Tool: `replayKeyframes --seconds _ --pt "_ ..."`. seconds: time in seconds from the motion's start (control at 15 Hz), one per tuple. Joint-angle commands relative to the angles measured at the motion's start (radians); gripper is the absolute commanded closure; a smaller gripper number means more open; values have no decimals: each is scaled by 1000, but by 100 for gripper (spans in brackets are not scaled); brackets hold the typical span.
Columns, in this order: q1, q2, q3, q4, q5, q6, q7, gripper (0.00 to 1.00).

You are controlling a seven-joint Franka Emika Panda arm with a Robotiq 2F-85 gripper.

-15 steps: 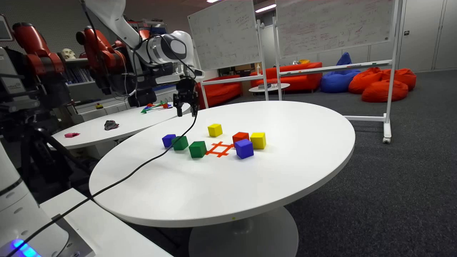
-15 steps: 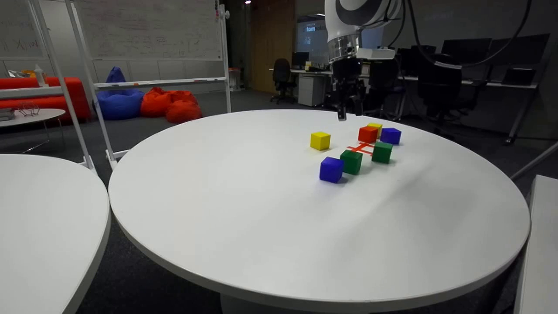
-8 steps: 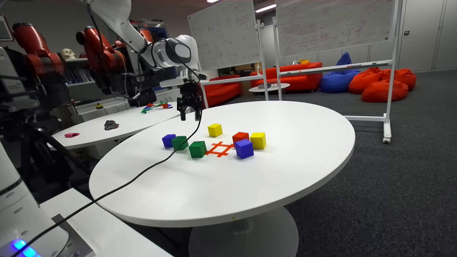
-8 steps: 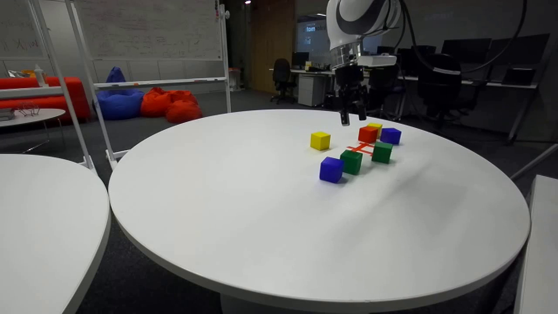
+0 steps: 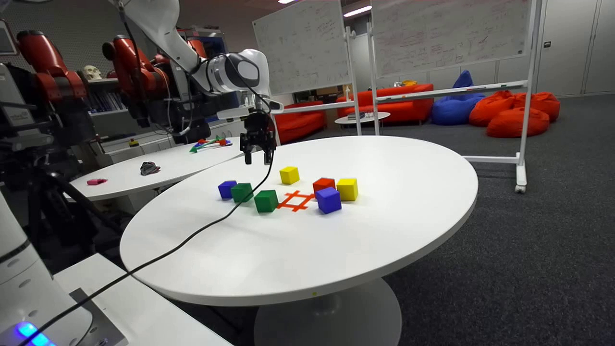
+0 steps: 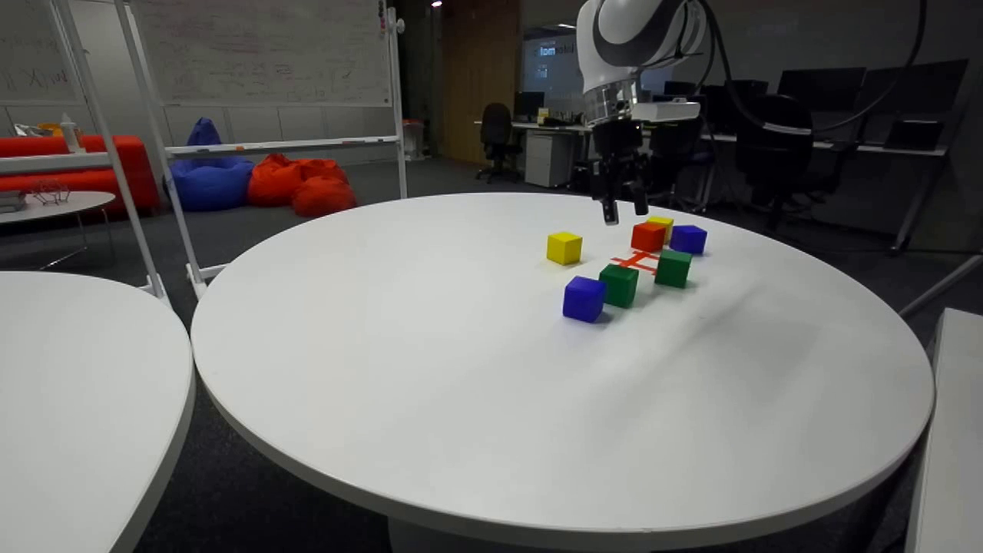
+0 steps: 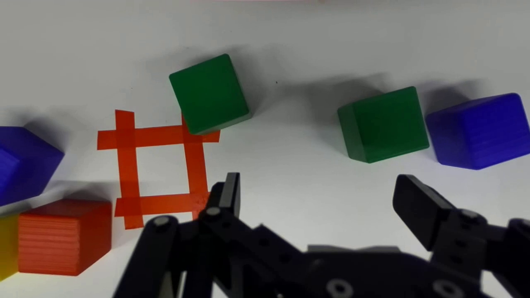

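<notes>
My gripper (image 5: 258, 160) hangs above the round white table with nothing between its fingers. In the wrist view the gripper (image 7: 318, 180) has its jaws wide apart over bare tabletop. A green cube (image 7: 211, 95) lies over one corner of a red tape grid (image 7: 128, 169). Another green cube (image 7: 389, 124) and a blue cube (image 7: 484, 130) sit side by side beyond the right finger. To the left of the tape are a red cube (image 7: 62, 240), a second blue cube (image 7: 25, 165) and part of a yellow cube (image 7: 7, 248). A separate yellow cube (image 6: 564, 248) stands alone, outside the wrist view.
The arm's black cable (image 5: 192, 235) crosses in front of the round table (image 5: 384, 250). A neighbouring white table (image 5: 178, 168) carries a dark crumpled item (image 5: 150, 168) and a pink object (image 5: 96, 181). Whiteboards (image 5: 302, 48) on wheeled stands rise behind.
The gripper has come down toward the table and shifted a little to the right in both exterior views, slowing in the last half second. The cubes stay where they were.
</notes>
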Motion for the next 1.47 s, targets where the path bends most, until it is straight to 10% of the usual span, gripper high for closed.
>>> replayKeyframes --seconds 0.0,1.4 --pt "-31 10 -5 27 28 -32 -19 0" --pt "-153 0 -44 18 135 -21 -95 0"
